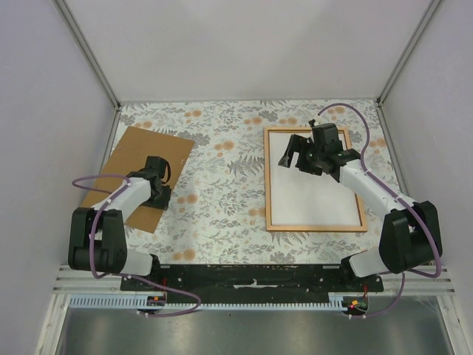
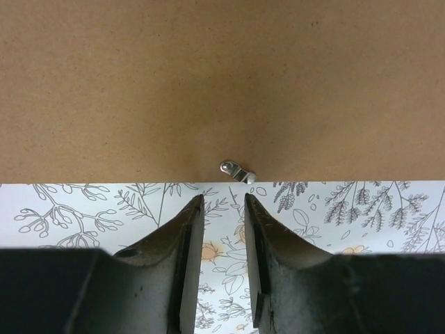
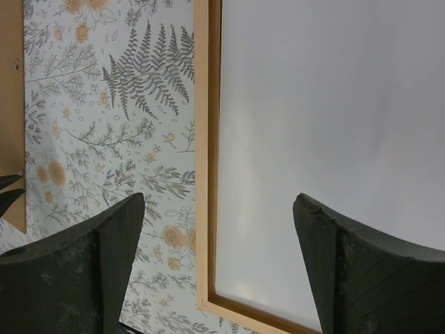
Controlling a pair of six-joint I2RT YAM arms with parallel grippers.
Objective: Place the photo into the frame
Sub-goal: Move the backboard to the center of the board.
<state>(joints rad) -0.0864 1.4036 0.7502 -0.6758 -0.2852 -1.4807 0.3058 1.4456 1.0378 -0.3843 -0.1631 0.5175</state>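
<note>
Left wrist view: left pincer parted, empty, at the edge of the board beside its metal tab; best pinch that edge squarely. The right pincer is spread wide over the frame, with the photo inside, back up.

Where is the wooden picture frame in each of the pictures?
Top external: the frame lies flat, right of the middle.
Left wrist: not in it; only the brown backing board shows.
Right wrist: one rail runs down the middle, with a corner at the bottom.
Shared landmark: the flowery tablecloth, seen in all three.
</note>
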